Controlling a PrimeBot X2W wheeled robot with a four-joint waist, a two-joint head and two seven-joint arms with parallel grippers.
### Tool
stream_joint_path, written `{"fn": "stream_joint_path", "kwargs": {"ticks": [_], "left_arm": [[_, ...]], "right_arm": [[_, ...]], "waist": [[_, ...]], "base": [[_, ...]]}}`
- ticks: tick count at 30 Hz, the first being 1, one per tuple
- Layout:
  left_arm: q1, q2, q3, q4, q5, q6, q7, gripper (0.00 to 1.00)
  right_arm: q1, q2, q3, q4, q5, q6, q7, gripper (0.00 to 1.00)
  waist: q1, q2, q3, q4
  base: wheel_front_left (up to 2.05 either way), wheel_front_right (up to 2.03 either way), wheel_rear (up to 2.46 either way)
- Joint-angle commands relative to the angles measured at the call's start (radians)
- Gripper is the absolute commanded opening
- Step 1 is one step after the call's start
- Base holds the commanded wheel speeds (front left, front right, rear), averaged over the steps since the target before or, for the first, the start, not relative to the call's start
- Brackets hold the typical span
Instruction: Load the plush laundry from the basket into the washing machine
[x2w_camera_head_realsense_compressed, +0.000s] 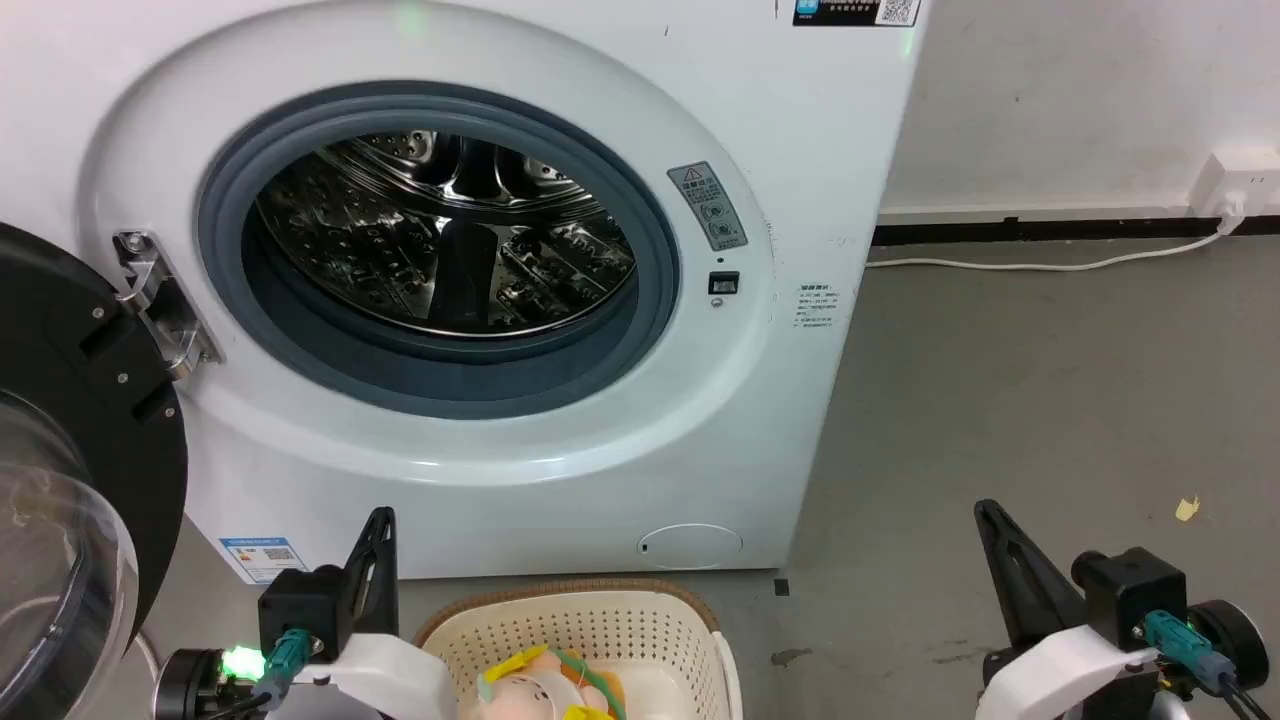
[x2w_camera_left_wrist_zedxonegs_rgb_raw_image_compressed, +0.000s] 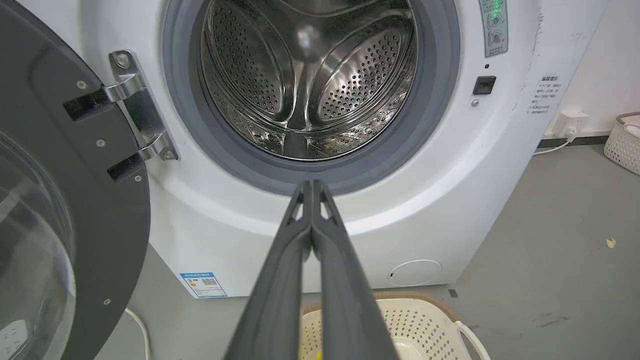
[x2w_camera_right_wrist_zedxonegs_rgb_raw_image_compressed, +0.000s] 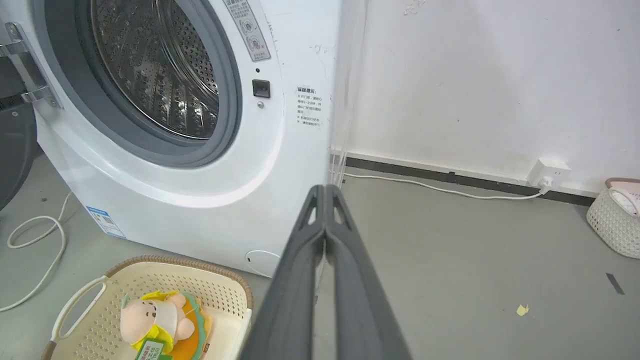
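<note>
plush laundry (x2w_camera_right_wrist_zedxonegs_rgb_raw_image_compressed: 159, 320) in basket (x2w_camera_right_wrist_zedxonegs_rgb_raw_image_compressed: 220, 290); washing machine (x2w_camera_head_realsense_compressed: 560, 440) open

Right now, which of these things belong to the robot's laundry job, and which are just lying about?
Part of the job:
plush laundry
basket holding it
washing machine, its door open

Just lying about:
second basket
white cable
yellow scrap

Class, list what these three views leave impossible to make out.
- Head view: plush laundry, lower part cut off by the bottom edge.
- Left wrist view: basket middle, hidden behind the left gripper.
- Right wrist view: washing machine label text, too small.
</note>
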Motion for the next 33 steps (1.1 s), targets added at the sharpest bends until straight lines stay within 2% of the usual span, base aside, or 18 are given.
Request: {"fn": "stream_joint_path", "kwargs": {"ticks": [1, 30, 31, 33], "left_arm": [[-0.015, 0.000, 0.003, -0.005, 0.003, -0.004, 0.000, 0.00], [-0.015, 0.000, 0.003, -0.005, 0.003, -0.004, 0.000, 0.00], [0.000, 0.000, 0.000, 0.000, 0.000, 0.000, 0.000, 1.00], [0.001, 0.000, -0.001, 0.000, 0.000, 0.001, 0.000, 1.00]], "right_arm": [[-0.012, 0.001, -0.003, -0.003, -0.008, -0.001, 0.001, 0.00], [-0.012, 0.001, -0.003, -0.003, -0.008, -0.001, 0.001, 0.00], [0.000, 0.000, 0.000, 0.000, 0.000, 0.000, 0.000, 1.00], [0.000, 0.000, 0.001, 0.000, 0.001, 0.000, 0.000, 1.00]], "waist": [[0.0000, -0.0001, 0.000, 0.000], [0.0000, -0.0001, 0.000, 0.000], [0.0000, -0.0001, 0.000, 0.000], [0.0000, -0.0001, 0.000, 0.000]], "base": [[0.00, 0.00, 0.00], [0.00, 0.00, 0.00], [0.00, 0.00, 0.00], [0.00, 0.00, 0.00]]}}
